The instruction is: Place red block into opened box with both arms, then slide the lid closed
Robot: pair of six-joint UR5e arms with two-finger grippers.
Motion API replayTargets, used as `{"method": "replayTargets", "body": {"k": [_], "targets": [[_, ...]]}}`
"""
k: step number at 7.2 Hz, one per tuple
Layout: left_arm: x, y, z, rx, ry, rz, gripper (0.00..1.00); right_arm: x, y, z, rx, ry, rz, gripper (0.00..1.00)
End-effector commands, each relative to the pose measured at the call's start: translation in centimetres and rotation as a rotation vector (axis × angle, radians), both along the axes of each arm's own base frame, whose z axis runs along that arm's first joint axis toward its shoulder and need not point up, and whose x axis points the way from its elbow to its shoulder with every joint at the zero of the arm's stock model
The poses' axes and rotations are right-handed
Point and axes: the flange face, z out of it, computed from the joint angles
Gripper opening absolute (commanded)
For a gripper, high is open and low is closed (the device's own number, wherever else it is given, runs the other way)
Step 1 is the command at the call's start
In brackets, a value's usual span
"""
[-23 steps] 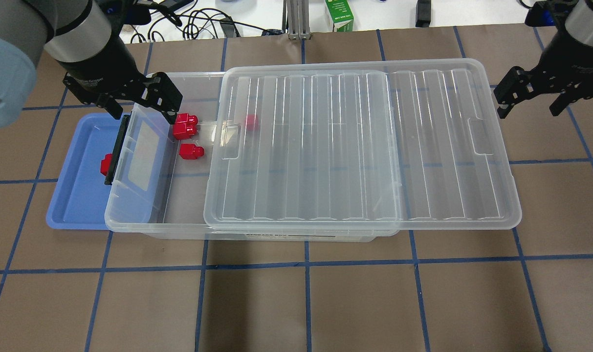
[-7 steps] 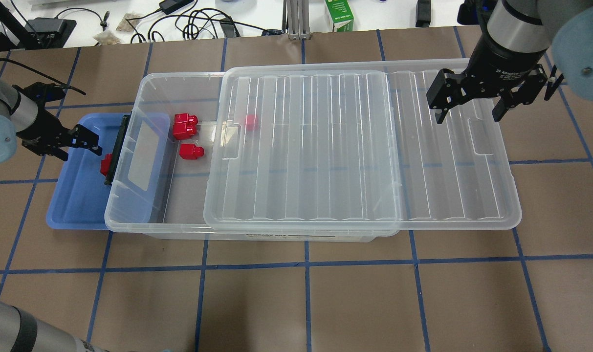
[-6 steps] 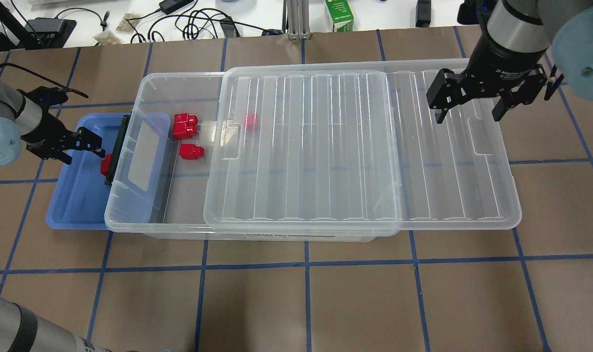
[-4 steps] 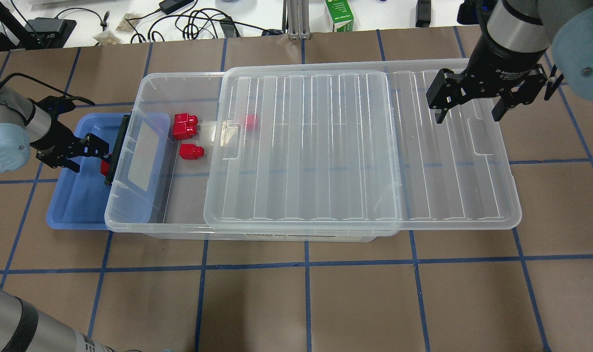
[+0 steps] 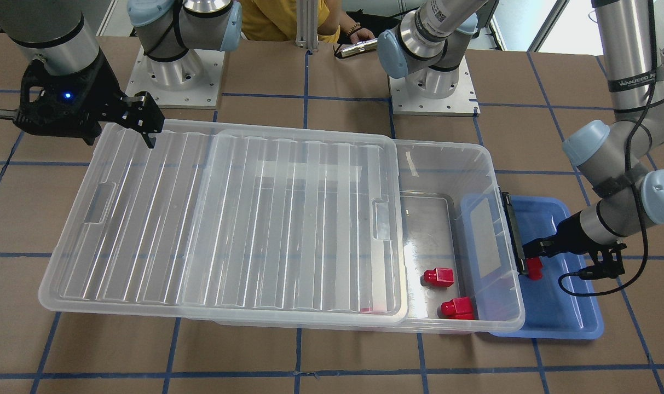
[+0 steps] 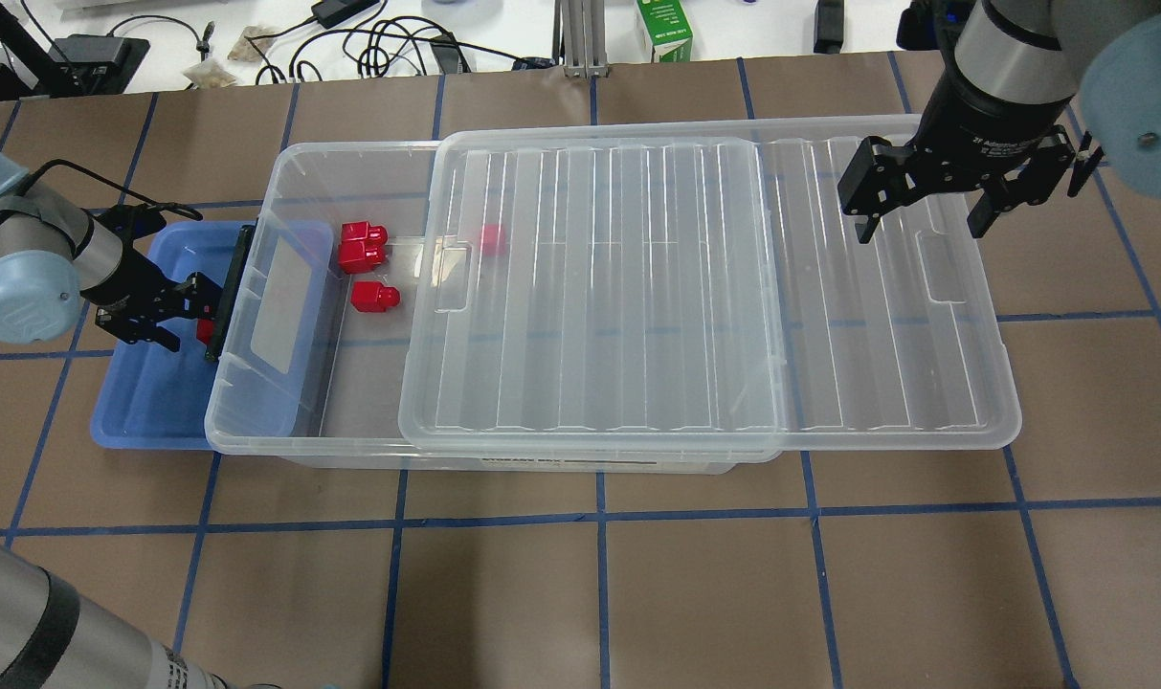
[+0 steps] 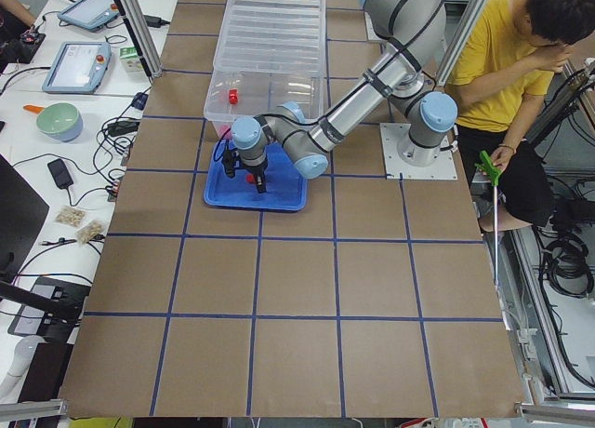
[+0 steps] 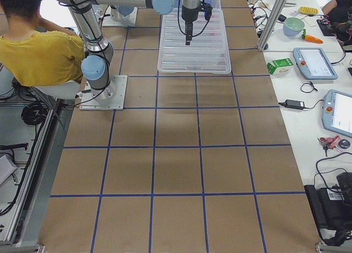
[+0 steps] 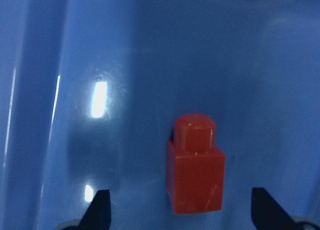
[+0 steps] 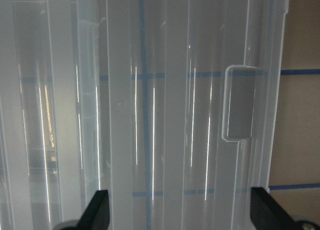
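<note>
One red block lies in the blue tray, close to the box's black end bar. My left gripper is low in the tray and open; in the left wrist view the block sits just ahead of its two fingertips. Three more red blocks lie inside the clear box, the last one under the lid. The ribbed lid is slid to the right, leaving the box's left end uncovered. My right gripper hovers open above the lid's right end, near its notch.
The blue tray is partly tucked under the box's left end. A green carton and cables lie beyond the table's far edge. A person in a yellow shirt sits behind the robot bases.
My left gripper left the box, dropped into the blue tray and moved right toward the block there. My right gripper came in over the lid's right end, then held still.
</note>
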Motion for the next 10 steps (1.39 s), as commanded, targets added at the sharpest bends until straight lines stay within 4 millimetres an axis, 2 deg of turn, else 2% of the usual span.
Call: {"method": "replayTargets", "body": {"k": [1,2,3,5,6,7,8,10], "targets": [[-0.2,-0.1,-0.2,0.008,-0.004,0.005,0.39,0.0,0.0,0.1,-0.004,0.002,-0.001,1.00],[0.0,-0.3,0.0,0.004,-0.011,0.000,0.13,0.0,-0.1,0.1,-0.003,0.002,-0.003,1.00],[0.2,-0.6,0.6,-0.007,-0.019,0.000,0.01,0.0,-0.1,0.0,-0.003,0.005,-0.003,1.00],[0.4,-1.7,6.4,0.001,-0.019,-0.017,0.00,0.0,-0.1,0.0,-0.003,0.003,-0.003,1.00],[0.1,-1.4,10.3,0.014,-0.009,-0.019,0.00,0.0,-0.1,0.0,-0.003,0.002,-0.004,1.00],[-1.5,-0.8,14.2,0.011,-0.011,-0.039,0.00,0.0,-0.1,0.0,-0.003,0.002,-0.004,1.00],[-5.4,-0.9,18.0,-0.018,-0.050,-0.097,0.00,0.0,-0.1,0.0,-0.003,0.002,-0.004,1.00],[-15.9,0.6,22.1,-0.032,-0.133,-0.181,0.00,0.0,-0.1,0.0,-0.004,0.002,-0.003,1.00]]}}
